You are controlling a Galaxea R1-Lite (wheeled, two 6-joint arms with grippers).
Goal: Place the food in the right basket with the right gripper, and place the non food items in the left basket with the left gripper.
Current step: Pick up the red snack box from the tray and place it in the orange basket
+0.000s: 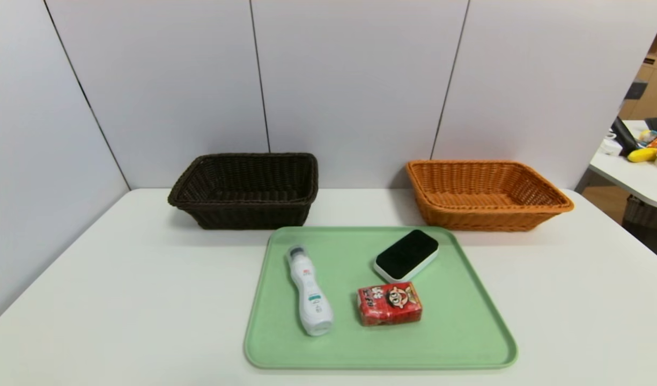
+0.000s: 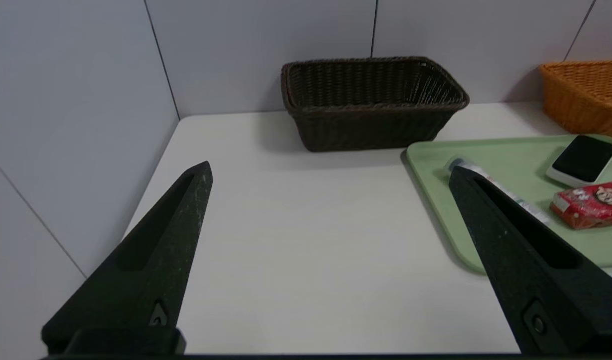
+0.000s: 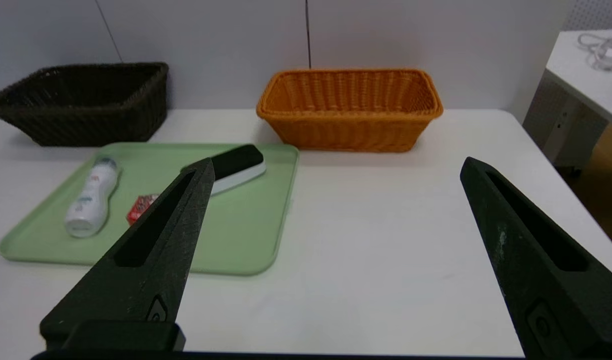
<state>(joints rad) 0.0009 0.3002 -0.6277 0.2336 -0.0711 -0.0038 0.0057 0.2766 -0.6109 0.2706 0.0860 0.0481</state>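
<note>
The red snack pack (image 1: 390, 304) lay at lower centre of the green tray (image 1: 467, 332), between a white bottle (image 1: 310, 292) and a black-topped eraser (image 1: 406, 255). Its print could not be read. In the left wrist view the bottle was partly hidden behind a finger. The dark basket (image 1: 245, 187) and orange basket (image 1: 486, 194) stood behind on the surface (image 1: 119, 300). The left pincer (image 2: 330, 172) and right pincer (image 3: 335, 167) were held wide apart, empty, and were unseen from the head.

Woven wicker, dark brown, on the left basket (image 1: 245, 188); same rough weave in orange on the right basket (image 1: 486, 194). Smooth matt green plastic tray (image 1: 467, 332). Glossy white plastic bottle (image 1: 309, 292). Shiny crinkled red wrapper on the snack pack (image 1: 390, 304). Eraser (image 1: 406, 254): matt black pad, smooth white plastic base. Smooth, faintly sheened white worktop (image 1: 119, 300). Matt black, slightly scuffed plastic fingers (image 2: 156, 250) on both pincers.
</note>
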